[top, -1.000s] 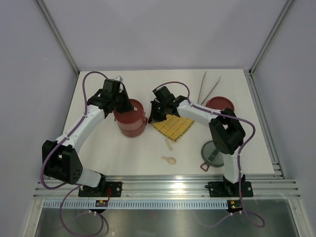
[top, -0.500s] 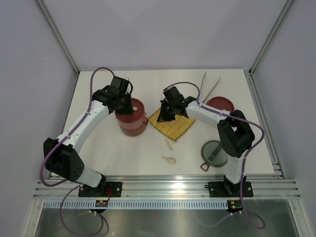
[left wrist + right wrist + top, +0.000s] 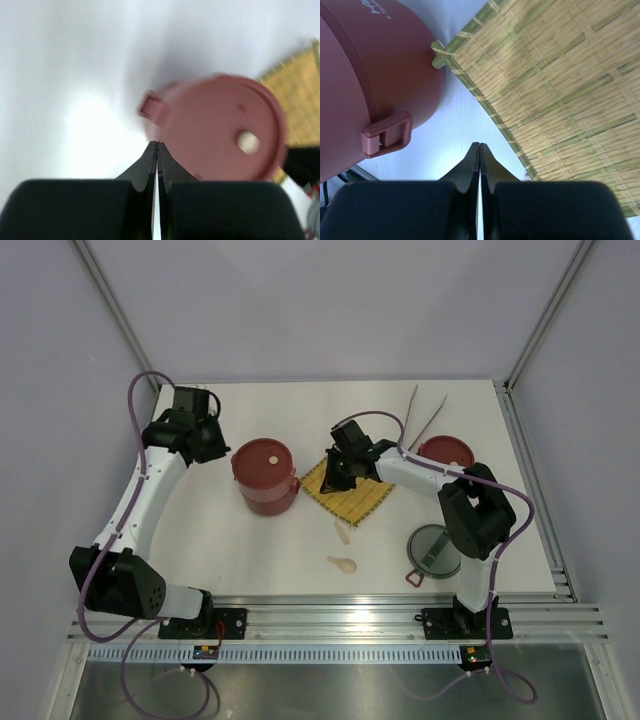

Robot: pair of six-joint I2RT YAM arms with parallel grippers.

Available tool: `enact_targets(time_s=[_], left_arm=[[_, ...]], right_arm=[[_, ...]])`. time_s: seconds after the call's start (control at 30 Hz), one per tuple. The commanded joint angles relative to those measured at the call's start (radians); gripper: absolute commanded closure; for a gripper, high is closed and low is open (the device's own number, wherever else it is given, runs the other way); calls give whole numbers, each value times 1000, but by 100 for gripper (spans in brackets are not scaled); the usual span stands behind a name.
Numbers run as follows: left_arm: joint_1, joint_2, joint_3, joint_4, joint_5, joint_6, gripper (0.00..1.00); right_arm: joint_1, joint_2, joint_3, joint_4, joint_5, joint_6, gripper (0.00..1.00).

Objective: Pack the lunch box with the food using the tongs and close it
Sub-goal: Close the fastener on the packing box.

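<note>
Nearest us, close to the near edge of the table [image 3: 250, 560], lies a small cream spoon [image 3: 342, 563]. Toward the near right corner the grey see-through top lid [image 3: 435, 548] lies flat, a red clip at its near side. Further in, left of the middle, the lunch box [image 3: 265, 485] stands upright with a flat red lid [image 3: 220, 135] bearing a pale knob on top. Just right of it lies the yellow woven mat [image 3: 355, 495]. Our right gripper [image 3: 479, 146] hangs over the gap between box and mat, by the mat's left corner, its fingers pressed together on nothing. Our left gripper [image 3: 156, 145] sits beyond the box toward the far left corner, likewise closed and empty. A red disc lid [image 3: 445, 450] lies by the right edge, and the tongs [image 3: 428, 423] lie just beyond it near the far edge, untouched.
</note>
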Motion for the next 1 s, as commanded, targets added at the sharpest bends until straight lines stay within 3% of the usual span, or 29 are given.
enact_targets(time_s=[0.0,0.37,0.67,0.97], left_arm=[[150,28,-109,111,99,-21,100],[223,314,-143,243,172,-122,100],[287,366,-137,274,193,-134,100],[290,360,-156,293,244,-145,100]], right_arm=[[22,-64,-17,17,35,-1,98],[93,-39,-14,-6,72,7,98],[103,-2,47,-31,92,40,98],[151,114,217,8,69,88,99]])
